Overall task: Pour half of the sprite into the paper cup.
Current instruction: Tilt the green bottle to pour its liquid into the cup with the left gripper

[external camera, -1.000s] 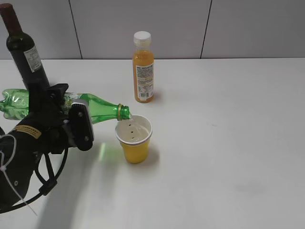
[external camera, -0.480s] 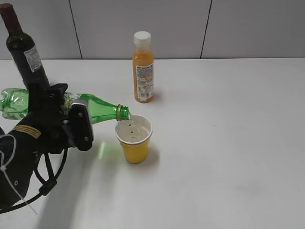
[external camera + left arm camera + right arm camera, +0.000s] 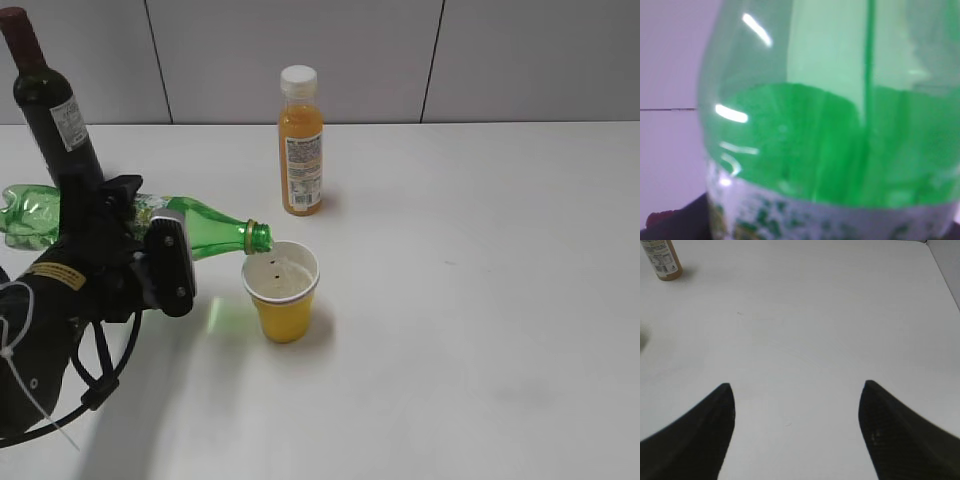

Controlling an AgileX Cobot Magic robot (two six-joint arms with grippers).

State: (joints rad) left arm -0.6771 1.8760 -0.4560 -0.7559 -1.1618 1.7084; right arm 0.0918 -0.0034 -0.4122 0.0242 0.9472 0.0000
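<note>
The left gripper (image 3: pixel 140 250) was clamped on the tall green plastic sprite bottle (image 3: pixel 200 232), lying nearly horizontal near the table's left edge, mouth over the small yellow paper cup (image 3: pixel 282 292). The right gripper (image 3: pixel 796 412) hung with fingers apart.

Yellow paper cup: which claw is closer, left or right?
Left. The left claw is clamped on the tipped green plastic bottle just left of the yellow paper cup. The right claw hangs open over bare white table, cup out of its view.
</note>
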